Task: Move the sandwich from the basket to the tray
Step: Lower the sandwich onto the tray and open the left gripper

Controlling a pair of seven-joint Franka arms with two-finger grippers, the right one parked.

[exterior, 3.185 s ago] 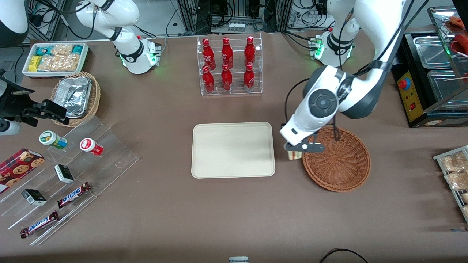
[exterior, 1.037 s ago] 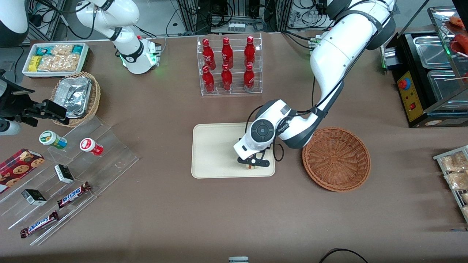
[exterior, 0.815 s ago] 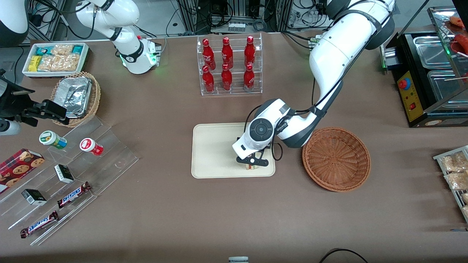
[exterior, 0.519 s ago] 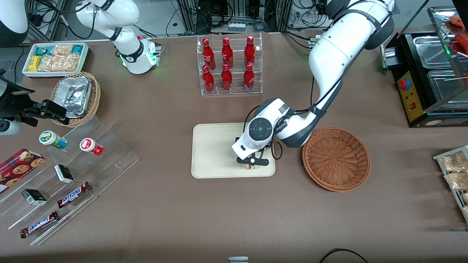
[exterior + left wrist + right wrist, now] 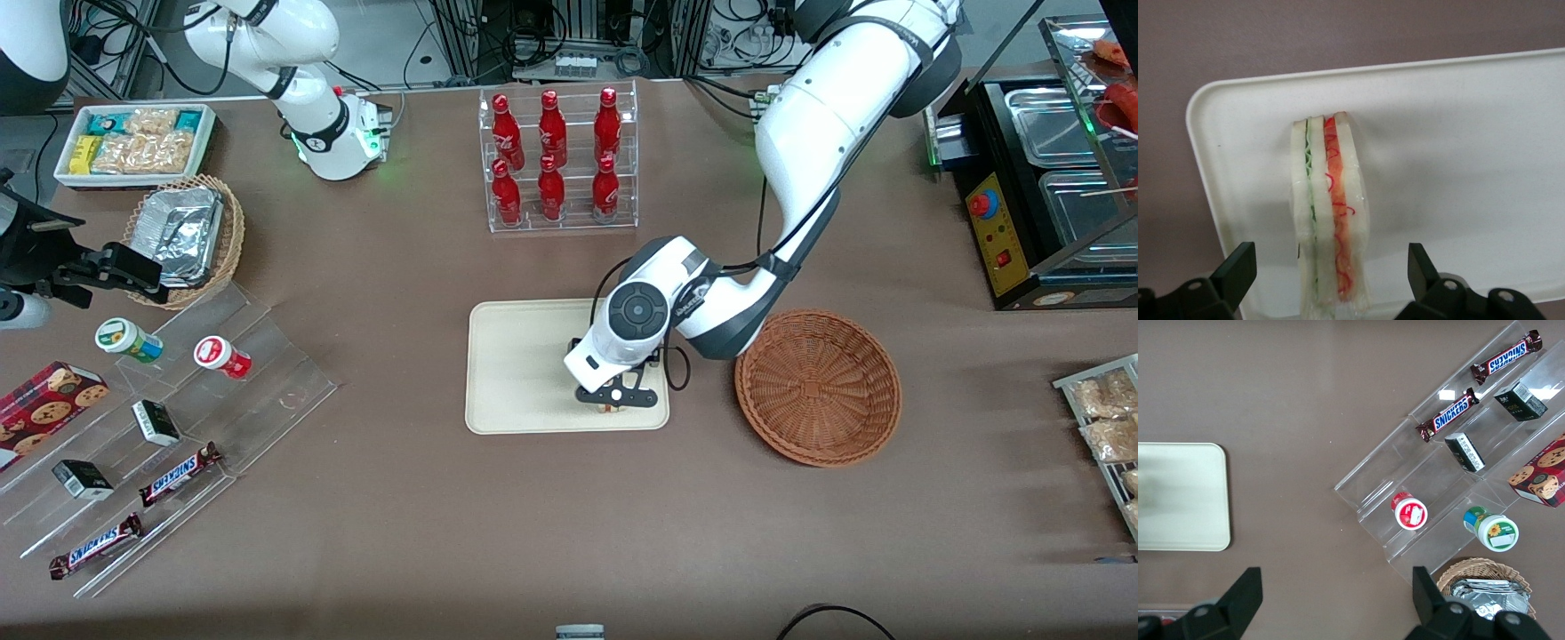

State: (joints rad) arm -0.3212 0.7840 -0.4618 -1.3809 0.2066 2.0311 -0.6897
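We take the tray (image 5: 524, 369) as our landmark. Nearest to the front camera, at the tray's near edge and toward its working-arm end, the gripper (image 5: 610, 404) hangs low over the sandwich (image 5: 1331, 213). In the wrist view the two fingers (image 5: 1237, 270) stand wide apart, one on each side of the sandwich and clear of the bread, so the hand holds nothing. The sandwich stands on its edge on the tray, inside the rim and near one rounded corner, with the green and red filling turned up toward the wrist camera.

So we judge that the main part of the task is done: the sandwich is out of the basket and rests on the tray, released. What is left, as far as we can see, is only to lift the arm away without knocking the narrow wedge over, since it stands upright and looks easy to tip.

Beside the tray, toward the working arm's end of the table, the basket (image 5: 818, 387) lies empty.

Compared with the earliest frame, the gripper has moved from the basket's rim, where it carried the sandwich, to the tray. Compared with half a second ago the arm has hardly moved, and less of the sandwich shows under the gripper from the front.
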